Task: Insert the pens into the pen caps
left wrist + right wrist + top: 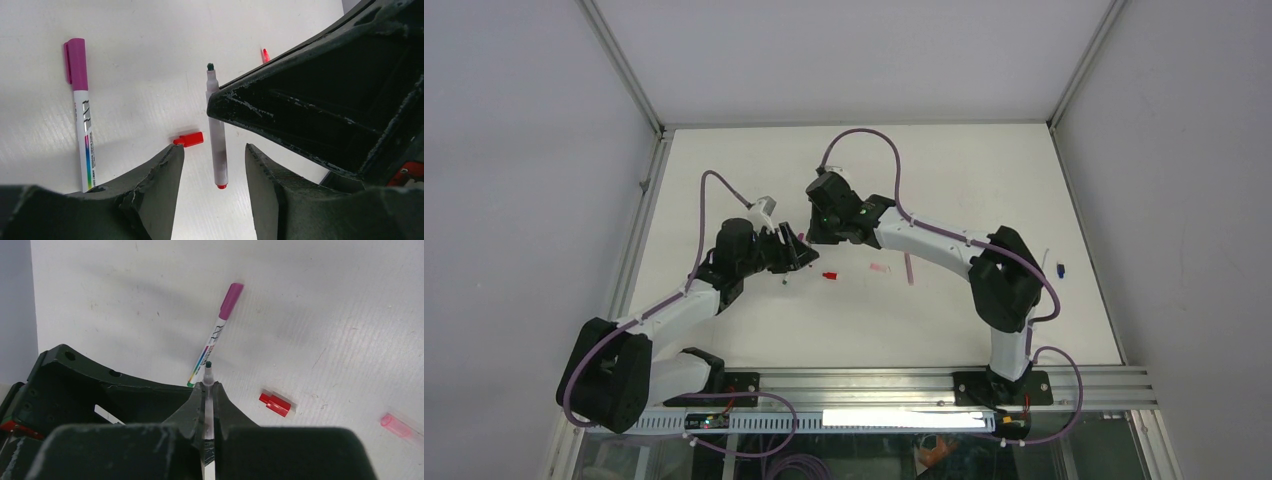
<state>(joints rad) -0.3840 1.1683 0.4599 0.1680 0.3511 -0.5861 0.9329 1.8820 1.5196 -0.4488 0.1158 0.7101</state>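
Left gripper: your left gripper [213,150] stood part-way open, one finger on each side of the held pen and neither touching it.
Magenta-capped pen: it lay flat on the table [944,180], left of your left gripper in that wrist's view [82,125], with its cap on.
Writing: the barrel carried dark print too small to read, and a rainbow colour strip below it.
Held pen: the white pen [208,371] was uncapped, with a dark green tip showing past the fingers and a red spot at the butt end.
Right gripper: your right gripper [209,386] was clamped tight on that pen's barrel.
Red cap: the red cap [190,139] lay empty on its side, just beside the left finger.
Pink cap: the pink cap [395,424] lay empty, right of the red one.
Pink pen: it lay near the pink cap [910,268].
Blue cap: the blue cap [1061,269] sat well apart, by the table's right edge.
Surface: white and scuffed.
Room: grey walls [514,150], with an aluminium rail [874,382] under the arm bases.
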